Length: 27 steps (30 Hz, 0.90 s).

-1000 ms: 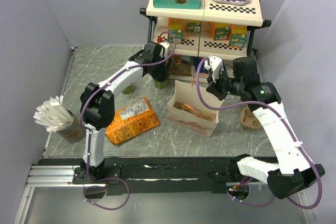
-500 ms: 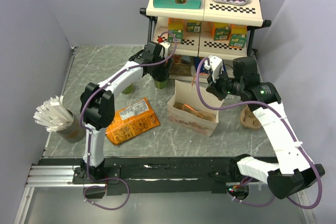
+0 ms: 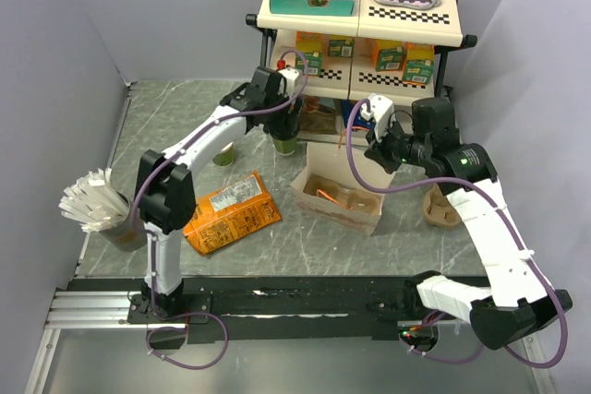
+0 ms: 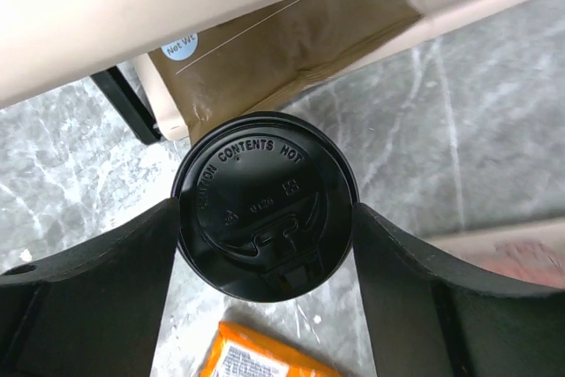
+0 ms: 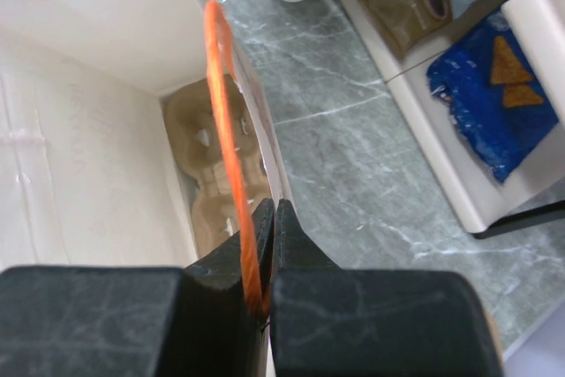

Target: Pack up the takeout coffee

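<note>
Gripping the coffee [image 4: 261, 196] with the left end effector [image 4: 265, 214] — jaws wide, but both fingers [image 4: 115, 297] sit hard against the cup just under the black lid, one at 9 o'clock and one at 3. The lid faces the left wrist camera squarely, so the cup is upright. Can't tell whether its base is off the tabletop [image 3: 175, 126].

Top view:
- Coffee is at 11 o'clock from the bag [image 3: 332, 214], near it but not in it, just in front of the rack's [image 3: 360, 16] bottom shelf.
- The left arm reaches out over it from 7 o'clock.
- An orange snack pack [image 3: 231, 214] lies flat at 9 o'clock from the bag, apart from it.
- A cup of white sticks [image 3: 97, 205] stands at the far 9 o'clock edge of the tabletop.
- A loose carrier [image 3: 441, 208] sits at 3 o'clock from the bag.

Left wrist view: a brown pouch [image 4: 291, 50] on the low shelf is at 12 o'clock from the lid, and the snack pack's corner shows at 6.

The right end effector [image 5: 274, 211] is fully closed, pinching the bag's orange handle [image 5: 225, 112] — the cord runs up out of the jaws towards 12 o'clock. The bag mouth is open and faces up. Inside it a pulp carrier [image 5: 212, 192] lies on the bottom. A blue chip bag [image 5: 494, 103] sits on the low shelf at 3 o'clock in the right wrist view. The coffee's green base shows at 12 in that view, outside the bag wall.
</note>
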Tool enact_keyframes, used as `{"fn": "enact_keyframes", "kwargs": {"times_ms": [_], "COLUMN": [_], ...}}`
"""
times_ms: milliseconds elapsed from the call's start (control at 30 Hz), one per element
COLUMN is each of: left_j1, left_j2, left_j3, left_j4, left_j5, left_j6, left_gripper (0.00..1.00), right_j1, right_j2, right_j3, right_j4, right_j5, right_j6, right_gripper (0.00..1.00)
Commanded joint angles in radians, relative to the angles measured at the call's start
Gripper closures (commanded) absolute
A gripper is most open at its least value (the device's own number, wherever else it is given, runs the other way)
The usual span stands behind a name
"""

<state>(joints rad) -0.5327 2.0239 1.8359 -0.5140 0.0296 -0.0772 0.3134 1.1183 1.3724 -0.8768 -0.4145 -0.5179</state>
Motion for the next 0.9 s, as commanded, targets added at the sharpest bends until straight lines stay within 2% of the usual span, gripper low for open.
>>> {"fn": "enact_keyframes", "kwargs": {"times_ms": [0,167,400,433,500,633,867], "left_j1": [-0.003,0.011,0.08,0.086,0.097,0.096,0.03], "left_j2": [-0.168,-0.359,-0.6,-0.649,-0.701,-0.846,-0.826], "left_j3": [0.004,-0.127,-0.222,-0.23,-0.265,-0.372,-0.379], "left_j4": [-0.026,-0.043,-0.052,-0.052,-0.043,0.148,0.255], "left_j5": [0.075,0.133,0.395,0.482,0.567,0.731,0.803], "left_j6": [0.053,0.125,0.2,0.23,0.276,0.266,0.228], "left_gripper": [0.99,0.99,0.99,0.99,0.99,0.99,0.99], "right_j1": [-0.01,-0.007,-0.005,-0.005,0.006,0.009,0.01], "right_j2": [-0.012,-0.025,-0.035,-0.035,-0.032,-0.017,0.012], "right_j3": [0.07,0.065,0.077,0.079,0.079,0.086,0.117], "right_j4": [0.006,-0.01,-0.022,-0.027,-0.03,-0.033,-0.033], "right_j5": [0.026,0.046,0.092,0.092,0.103,0.083,0.046], "right_j6": [-0.008,-0.034,-0.047,-0.05,-0.05,-0.03,0.013], "right_gripper": [1.0,1.0,1.0,1.0,1.0,1.0,1.0]}}
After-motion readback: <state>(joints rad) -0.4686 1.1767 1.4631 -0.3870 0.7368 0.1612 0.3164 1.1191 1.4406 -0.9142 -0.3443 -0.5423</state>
